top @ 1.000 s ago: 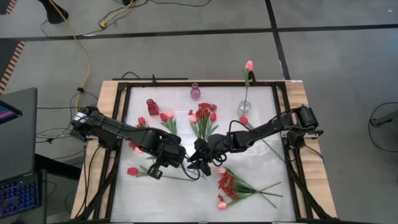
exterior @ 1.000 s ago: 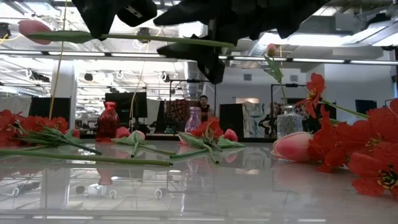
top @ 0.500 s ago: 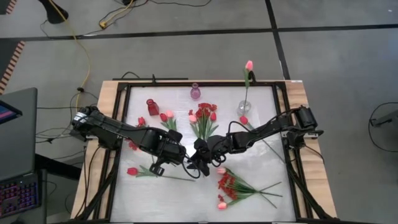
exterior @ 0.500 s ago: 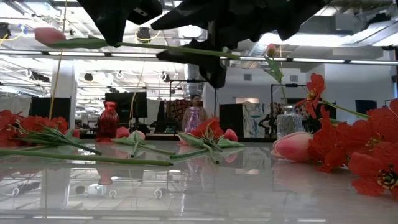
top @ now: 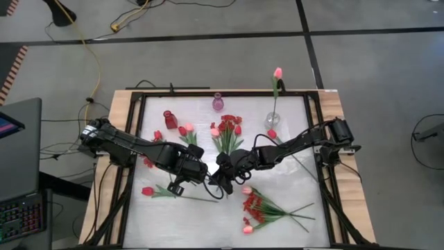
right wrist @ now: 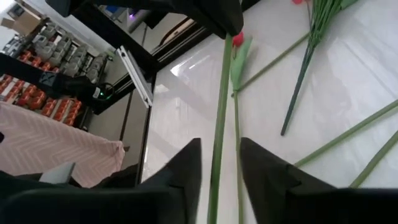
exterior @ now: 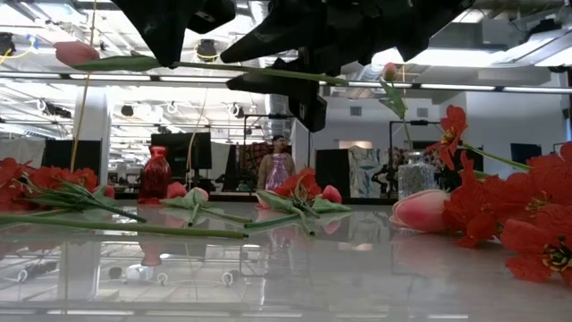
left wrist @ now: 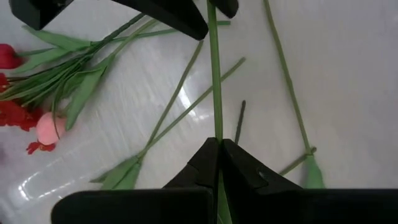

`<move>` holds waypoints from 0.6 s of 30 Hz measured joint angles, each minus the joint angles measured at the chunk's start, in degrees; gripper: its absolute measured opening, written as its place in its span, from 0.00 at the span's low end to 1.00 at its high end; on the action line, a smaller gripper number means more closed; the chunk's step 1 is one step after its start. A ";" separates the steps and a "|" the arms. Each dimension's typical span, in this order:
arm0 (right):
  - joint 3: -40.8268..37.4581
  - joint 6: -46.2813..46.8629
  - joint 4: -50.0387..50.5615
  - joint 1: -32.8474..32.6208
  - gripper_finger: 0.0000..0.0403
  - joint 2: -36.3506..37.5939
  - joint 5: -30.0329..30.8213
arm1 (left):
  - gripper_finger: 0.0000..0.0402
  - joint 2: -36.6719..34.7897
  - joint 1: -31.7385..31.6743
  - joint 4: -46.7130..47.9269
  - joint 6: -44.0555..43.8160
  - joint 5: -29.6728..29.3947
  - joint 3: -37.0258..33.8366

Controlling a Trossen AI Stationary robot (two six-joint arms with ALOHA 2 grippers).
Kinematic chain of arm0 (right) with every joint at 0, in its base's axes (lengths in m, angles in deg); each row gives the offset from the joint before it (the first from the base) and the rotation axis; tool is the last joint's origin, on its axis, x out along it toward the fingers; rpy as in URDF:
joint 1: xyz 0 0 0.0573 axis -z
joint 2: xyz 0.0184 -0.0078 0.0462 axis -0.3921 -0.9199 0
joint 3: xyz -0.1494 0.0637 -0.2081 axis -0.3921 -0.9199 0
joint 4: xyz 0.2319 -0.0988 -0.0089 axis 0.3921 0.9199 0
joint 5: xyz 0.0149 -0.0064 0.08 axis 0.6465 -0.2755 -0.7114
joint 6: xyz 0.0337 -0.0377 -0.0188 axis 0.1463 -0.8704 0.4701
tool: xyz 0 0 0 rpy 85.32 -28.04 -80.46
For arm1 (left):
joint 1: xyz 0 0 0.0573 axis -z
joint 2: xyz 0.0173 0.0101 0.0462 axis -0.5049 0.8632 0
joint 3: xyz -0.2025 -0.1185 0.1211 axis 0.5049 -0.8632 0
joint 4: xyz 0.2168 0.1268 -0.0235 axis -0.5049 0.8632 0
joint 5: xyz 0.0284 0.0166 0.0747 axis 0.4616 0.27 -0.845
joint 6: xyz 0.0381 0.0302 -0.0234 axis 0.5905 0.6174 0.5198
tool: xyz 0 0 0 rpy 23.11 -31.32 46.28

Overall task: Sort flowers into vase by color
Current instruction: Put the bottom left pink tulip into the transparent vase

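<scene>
A pink tulip flower (exterior: 71, 52) hangs level above the table, its green stem (left wrist: 215, 74) running toward the table's right. My left gripper (left wrist: 219, 142) (top: 202, 178) is shut on that stem. My right gripper (right wrist: 219, 146) (top: 223, 179) is open farther along it, one finger on each side of the stem (right wrist: 219, 112) with a narrow gap on both sides. At the back stand a red vase (top: 170, 119), a purple vase (top: 218, 102) and a clear vase (top: 272, 119) with a pink tulip (top: 277, 73) in it. My left gripper pinches the stem (left wrist: 216, 127) between its two fingers, partway along its length. The fingers come steeply from above and lie across the stem. The flower is lifted clear of the table and about level, its bud toward the table's left.
Loose flowers lie on the white table: bunches near the back middle (top: 227, 132) (top: 186, 132), a red and pink bunch at the near right (top: 260, 208), and a red tulip at the near left (top: 148, 191). A black frame (top: 313, 139) rims the table. A person stands in the room beyond.
In the low view the held flower has shifted a little toward the table's right and its bud end sits slightly lower than a second ago. It remains clear of the table.
</scene>
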 joint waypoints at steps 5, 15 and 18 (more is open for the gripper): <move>0.00 -1.38 0.04 0.02 0.16 0.00 0.00 | 0.00 0.00 0.00 -0.04 0.72 -1.54 0.00; 0.00 -2.56 0.13 0.02 0.06 0.00 0.00 | 0.14 0.00 0.15 -1.11 1.73 -2.79 -0.02; 0.00 -2.62 1.32 0.20 0.06 0.32 0.02 | 0.24 -0.49 0.15 -2.08 -0.61 -4.60 -0.02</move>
